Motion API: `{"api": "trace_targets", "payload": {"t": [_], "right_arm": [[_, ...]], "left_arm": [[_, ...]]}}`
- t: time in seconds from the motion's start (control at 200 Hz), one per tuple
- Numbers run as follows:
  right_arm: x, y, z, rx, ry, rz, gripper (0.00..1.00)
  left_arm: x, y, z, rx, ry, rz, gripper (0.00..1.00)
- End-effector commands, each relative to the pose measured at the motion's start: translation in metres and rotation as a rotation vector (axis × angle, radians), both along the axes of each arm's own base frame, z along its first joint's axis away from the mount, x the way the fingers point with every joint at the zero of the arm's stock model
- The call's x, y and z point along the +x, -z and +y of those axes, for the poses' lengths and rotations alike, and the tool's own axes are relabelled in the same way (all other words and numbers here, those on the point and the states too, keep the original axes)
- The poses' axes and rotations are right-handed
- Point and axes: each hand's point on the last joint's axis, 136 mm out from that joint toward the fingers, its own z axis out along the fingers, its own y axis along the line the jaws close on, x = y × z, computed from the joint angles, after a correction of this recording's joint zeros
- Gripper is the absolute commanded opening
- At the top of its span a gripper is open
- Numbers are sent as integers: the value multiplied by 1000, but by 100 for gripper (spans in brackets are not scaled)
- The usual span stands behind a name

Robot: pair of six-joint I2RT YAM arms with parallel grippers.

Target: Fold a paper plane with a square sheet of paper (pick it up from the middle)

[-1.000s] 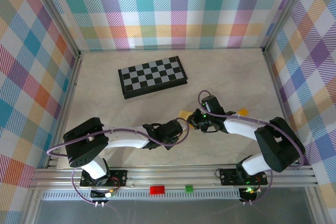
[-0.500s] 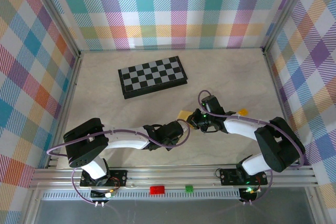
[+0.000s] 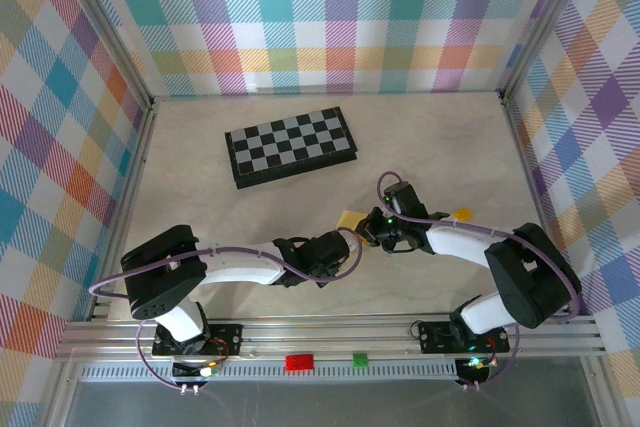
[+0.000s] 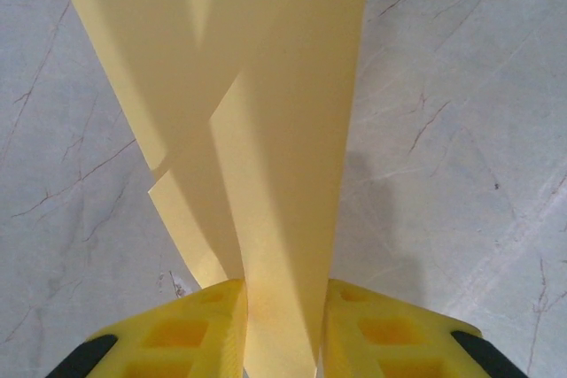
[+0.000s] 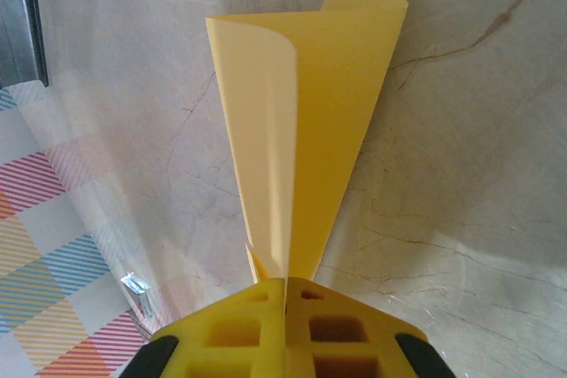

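Half-folded paper plane (image 4: 283, 130) spans between my pincers, low over table (image 4: 461, 130). Right pincer (image 5: 285, 285) clamped tight on one end; left pincer (image 4: 282, 294) part open around other end. Thin, light, floppy and quick to crumple, I judge: hold by centre crease, gently.

The chessboard (image 3: 291, 145) lies on the tabletop (image 3: 200, 207) towards the back, left of centre. In front of it and to its right, near the middle, the paper (image 3: 350, 218) sits between the two pincers. The left pincer (image 3: 352, 237) meets it from the near left and the right pincer (image 3: 366, 230) from the right. A small block (image 3: 463, 213) lies further right, behind the right arm.
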Motion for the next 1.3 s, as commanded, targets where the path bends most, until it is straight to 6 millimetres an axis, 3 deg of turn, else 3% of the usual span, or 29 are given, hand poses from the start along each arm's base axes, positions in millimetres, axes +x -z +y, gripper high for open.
{"api": "trace_targets", "payload": {"t": [0.0, 0.5, 0.83, 0.99, 1.13, 1.295], "right_arm": [[5, -5, 4, 21, -1, -1, 2], [5, -4, 5, 21, -1, 0, 1], [6, -3, 5, 21, 1, 1, 3], [6, -7, 4, 17, -2, -15, 10], [6, -14, -11, -63, 19, -52, 19], [2, -19, -43, -205, 67, -88, 26]], "left_arm": [[3, -11, -9, -29, 16, -35, 23], [2, -11, -11, -30, 24, -35, 28], [2, -7, -11, -19, 25, -33, 15], [2, -3, -7, 1, 15, -32, 10], [1, 0, -5, -2, 2, -19, 8], [-4, 4, -7, -43, -12, 39, 5]]}}
